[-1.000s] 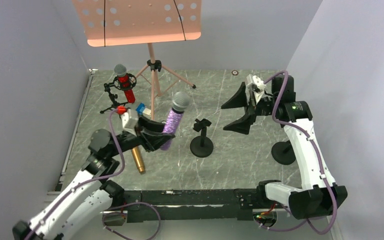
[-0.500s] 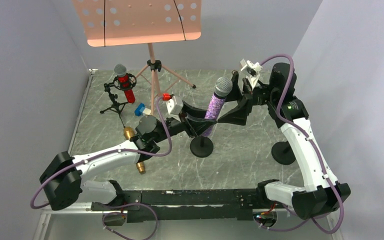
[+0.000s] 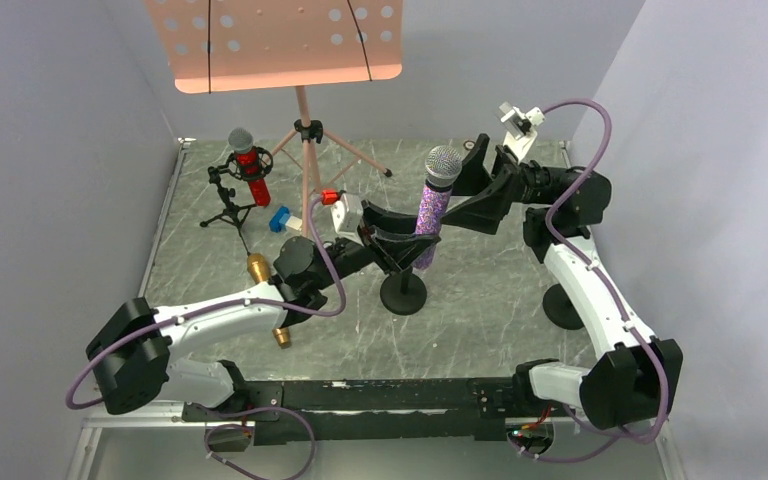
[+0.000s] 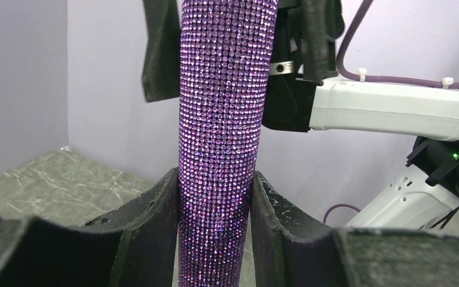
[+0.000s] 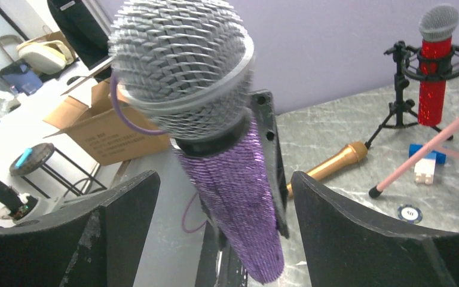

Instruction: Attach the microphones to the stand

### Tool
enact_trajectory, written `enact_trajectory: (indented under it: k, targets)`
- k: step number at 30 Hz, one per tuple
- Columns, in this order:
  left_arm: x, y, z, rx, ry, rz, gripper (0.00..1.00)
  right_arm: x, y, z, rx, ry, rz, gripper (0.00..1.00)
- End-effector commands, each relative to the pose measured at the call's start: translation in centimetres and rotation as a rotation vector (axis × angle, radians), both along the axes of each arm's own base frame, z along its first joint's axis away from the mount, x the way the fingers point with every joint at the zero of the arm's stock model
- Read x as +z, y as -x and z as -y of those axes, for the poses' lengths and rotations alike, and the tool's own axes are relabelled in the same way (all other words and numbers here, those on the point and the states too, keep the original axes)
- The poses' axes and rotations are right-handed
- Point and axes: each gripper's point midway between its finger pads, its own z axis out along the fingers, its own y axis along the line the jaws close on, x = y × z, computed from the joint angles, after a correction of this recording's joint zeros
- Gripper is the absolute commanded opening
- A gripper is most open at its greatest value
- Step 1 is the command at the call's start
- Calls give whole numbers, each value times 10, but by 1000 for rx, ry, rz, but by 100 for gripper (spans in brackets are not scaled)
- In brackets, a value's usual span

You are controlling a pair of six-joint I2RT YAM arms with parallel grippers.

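Handover step, I judge: glittery purple microphone with grey mesh head (image 3: 430, 205) upright over black round-base stand (image 3: 403, 294) at desk (image 3: 505, 300) centre, clamped low in left pincer (image 3: 407, 243). Right pincer (image 3: 466, 190), from 2 o'clock, wide around its neck; next needs to close, then left lets go.

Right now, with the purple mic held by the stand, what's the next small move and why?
Probably close the right hand, whose fingers sit open either side of the purple mic; the left hand alone grips its lower body near the black stand.
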Motion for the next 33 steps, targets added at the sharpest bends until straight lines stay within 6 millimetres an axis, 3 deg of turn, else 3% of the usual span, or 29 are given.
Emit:
enact_trajectory:
  k: [1, 14, 21, 26, 29, 31, 33]
  targets:
    - [31, 3, -5, 1, 123, 36, 0, 22, 21, 2, 0, -74, 90, 85]
    - [27, 1, 13, -48, 123, 0, 0, 4, 16, -5, 39, 10, 100, 63]
    - [20, 5, 13, -58, 70, 3, 0, -4, 10, -5, 42, 54, 107, 63]
    - [18, 5, 12, -54, 59, 5, 0, -5, 9, -4, 54, 80, 134, 23]
    - [17, 6, 10, -55, 43, 2, 0, -10, 3, -2, 29, 110, 144, 8]
    - [14, 3, 4, -41, 34, -15, 20, -17, -7, 2, -47, 160, 220, 3]
    - [10, 2, -7, 1, 23, -26, 53, -20, -13, 7, -113, 231, 307, 1]
